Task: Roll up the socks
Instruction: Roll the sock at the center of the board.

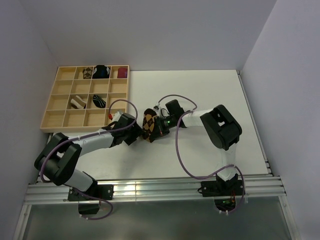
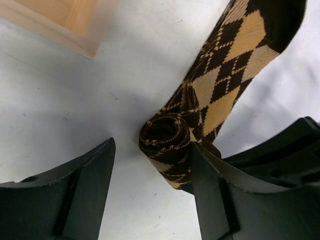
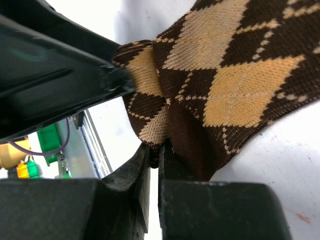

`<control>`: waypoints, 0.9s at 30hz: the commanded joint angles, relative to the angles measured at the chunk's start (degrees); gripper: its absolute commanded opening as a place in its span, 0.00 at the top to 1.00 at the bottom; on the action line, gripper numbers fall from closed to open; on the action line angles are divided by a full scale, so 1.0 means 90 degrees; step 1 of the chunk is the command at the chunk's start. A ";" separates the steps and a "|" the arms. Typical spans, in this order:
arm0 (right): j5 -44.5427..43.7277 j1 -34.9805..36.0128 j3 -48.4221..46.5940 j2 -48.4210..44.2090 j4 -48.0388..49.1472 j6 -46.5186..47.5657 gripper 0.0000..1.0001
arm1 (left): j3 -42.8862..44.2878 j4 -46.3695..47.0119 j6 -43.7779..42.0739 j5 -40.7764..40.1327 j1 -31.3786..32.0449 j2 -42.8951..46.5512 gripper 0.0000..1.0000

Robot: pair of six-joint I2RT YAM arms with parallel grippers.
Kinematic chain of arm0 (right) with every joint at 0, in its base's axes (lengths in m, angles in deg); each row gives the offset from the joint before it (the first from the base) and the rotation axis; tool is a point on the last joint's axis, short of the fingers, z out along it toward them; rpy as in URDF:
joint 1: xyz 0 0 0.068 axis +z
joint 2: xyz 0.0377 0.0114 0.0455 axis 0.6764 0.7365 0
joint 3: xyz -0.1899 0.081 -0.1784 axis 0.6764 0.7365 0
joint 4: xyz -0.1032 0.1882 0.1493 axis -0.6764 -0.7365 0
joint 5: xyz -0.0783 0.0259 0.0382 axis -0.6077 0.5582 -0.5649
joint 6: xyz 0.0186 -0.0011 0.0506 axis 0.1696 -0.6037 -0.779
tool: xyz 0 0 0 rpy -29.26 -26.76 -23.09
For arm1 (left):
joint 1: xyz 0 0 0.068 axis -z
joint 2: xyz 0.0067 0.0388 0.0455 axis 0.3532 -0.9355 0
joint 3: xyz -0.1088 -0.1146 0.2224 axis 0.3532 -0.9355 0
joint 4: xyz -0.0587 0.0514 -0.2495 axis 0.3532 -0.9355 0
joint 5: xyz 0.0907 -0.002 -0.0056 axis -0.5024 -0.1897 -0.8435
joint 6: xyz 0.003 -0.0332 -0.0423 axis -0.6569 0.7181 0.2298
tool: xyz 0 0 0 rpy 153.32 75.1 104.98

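A brown-and-tan argyle sock (image 1: 148, 122) lies mid-table between both grippers. In the left wrist view its near end is wound into a small roll (image 2: 165, 137), and the flat part (image 2: 235, 60) runs up to the right. My left gripper (image 2: 151, 150) is open around the roll, which touches only the right finger (image 2: 215, 195). My right gripper (image 3: 159, 150) is shut, pinching a fold of the sock's edge (image 3: 150, 125). In the top view the left gripper (image 1: 134, 131) is left of the sock and the right gripper (image 1: 157, 127) is right of it.
A wooden compartment tray (image 1: 55, 117) stands at the back left; its corner (image 2: 75, 25) shows in the left wrist view. It holds several sock bundles, among them a brown-and-cream one (image 1: 77, 102), a black white-striped one (image 1: 99, 101) and a maroon one (image 1: 122, 73). Purple cables loop over both arms.
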 commanded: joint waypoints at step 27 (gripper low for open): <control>-0.5969 0.1927 0.1931 -0.3523 0.0918 0.2079 0.41 | 0.1857 -0.1483 -0.1818 0.0903 -0.0092 -0.1987 1.00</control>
